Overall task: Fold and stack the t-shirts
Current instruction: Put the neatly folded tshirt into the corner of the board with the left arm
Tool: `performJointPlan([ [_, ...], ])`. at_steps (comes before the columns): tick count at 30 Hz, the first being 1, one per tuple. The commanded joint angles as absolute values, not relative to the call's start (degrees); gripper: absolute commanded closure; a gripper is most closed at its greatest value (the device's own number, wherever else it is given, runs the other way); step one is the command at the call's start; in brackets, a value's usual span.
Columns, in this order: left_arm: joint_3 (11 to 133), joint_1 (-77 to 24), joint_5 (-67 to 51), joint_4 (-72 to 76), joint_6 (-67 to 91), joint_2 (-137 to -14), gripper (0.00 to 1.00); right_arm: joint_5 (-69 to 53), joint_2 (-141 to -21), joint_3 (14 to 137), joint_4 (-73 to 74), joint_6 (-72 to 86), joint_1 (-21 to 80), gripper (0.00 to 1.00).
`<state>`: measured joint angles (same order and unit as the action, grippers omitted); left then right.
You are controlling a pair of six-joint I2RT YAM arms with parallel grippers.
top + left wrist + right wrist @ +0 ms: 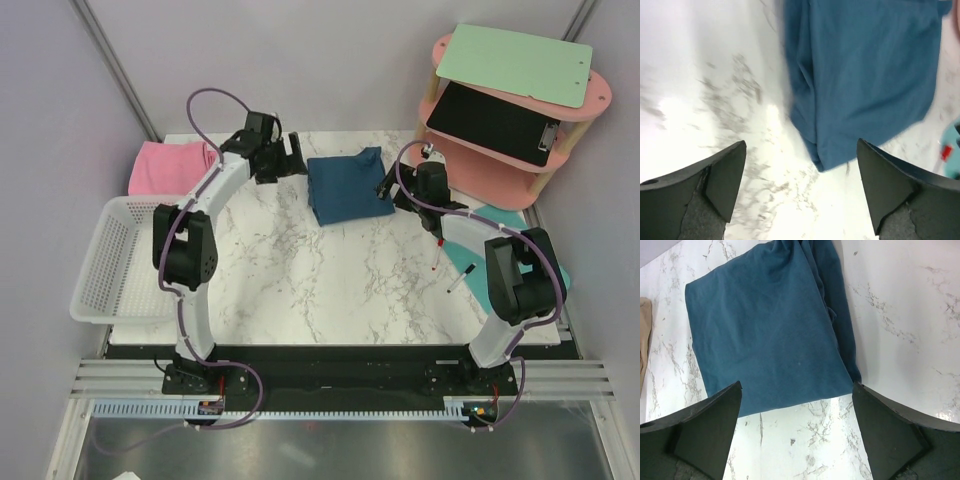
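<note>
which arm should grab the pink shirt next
Left, likely. The left gripper, open, hangs close to the pink t-shirt at far left; the right gripper is on the other side of the folded blue t-shirt, farther off.

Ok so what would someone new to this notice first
The folded dark teal-blue t-shirt at the far centre of the marble table stands out first, with the left gripper and right gripper open on either side of it, holding nothing. Next comes the pink t-shirt at the far left corner, behind the white basket.
</note>
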<state>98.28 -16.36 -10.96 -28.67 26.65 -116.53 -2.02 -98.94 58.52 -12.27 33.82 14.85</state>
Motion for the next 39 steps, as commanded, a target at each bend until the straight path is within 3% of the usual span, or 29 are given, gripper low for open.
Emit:
performJointPlan([
  [1,117.73,-16.08,10.60,-50.29,16.98,-121.53,0.01,-3.51,-96.15,57.31,-14.24,33.66,14.94,0.02],
  [4,133.12,-16.00,25.28,-60.96,13.82,-130.93,0.00,-4.39,-96.15,56.69,-15.03,34.27,15.03,0.02],
  [8,137.29,-15.56,42.23,-62.14,8.97,-135.96,0.00,-6.15,-96.85,56.25,-16.43,35.77,14.94,0.02],
  [15,131.06,-8.45,40.61,-62.93,10.90,-137.37,0.00,-8.00,-97.56,54.93,-17.58,35.77,14.85,0.02],
  [39,128.32,-5.98,45.00,-62.40,9.31,-146.16,0.03,-11.78,-99.40,53.79,-20.56,37.88,14.24,0.02],
])
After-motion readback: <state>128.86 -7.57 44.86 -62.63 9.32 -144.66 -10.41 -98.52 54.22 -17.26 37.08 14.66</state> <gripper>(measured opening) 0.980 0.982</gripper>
